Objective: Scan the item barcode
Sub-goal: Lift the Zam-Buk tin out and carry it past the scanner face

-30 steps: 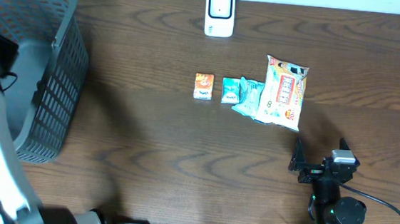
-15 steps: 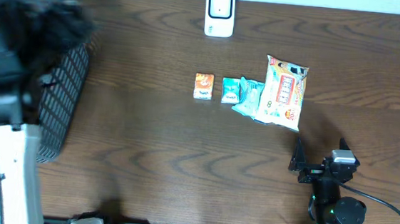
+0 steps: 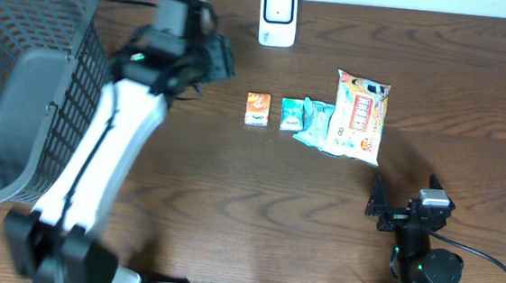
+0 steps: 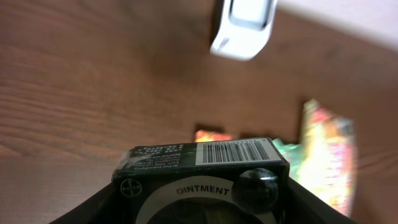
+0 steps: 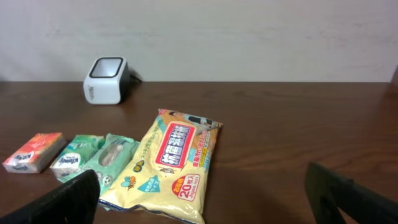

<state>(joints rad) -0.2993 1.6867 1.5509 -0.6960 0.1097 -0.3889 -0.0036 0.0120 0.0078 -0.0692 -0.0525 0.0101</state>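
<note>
In the overhead view, with twelve o'clock at the far edge of the desk (image 3: 230, 203), the white scanner (image 3: 278, 17) stands at twelve o'clock. The left arm reaches across from seven o'clock, and its end effector (image 3: 211, 59) hangs above the wood at about eight o'clock from the scanner, near it but apart.

The left end effector is clamped on a dark ointment box (image 4: 202, 165). In the left wrist view the box sits between the two dark fingers (image 4: 93, 208). Its upper face shows a white barcode (image 4: 233, 151), and the word OINTMENT is on the face below. In that view the scanner lies toward twelve o'clock from the box, well clear of it.

A grey mesh basket (image 3: 85, 92) fills the nine o'clock side of the desk.

Near the middle, toward one o'clock, four packs lie in a row. An orange pack (image 3: 257, 108) is at the nine o'clock end, with a green pack (image 3: 291, 114) just beside it. Next comes a teal pack (image 3: 313, 121), then a large yellow wipes pack (image 3: 357, 116) that overlaps the teal one.

The right arm sits at five o'clock. Its end effector (image 3: 402, 203) is spread wide with nothing between the fingers. In the right wrist view it faces the row of packs and the scanner.
</note>
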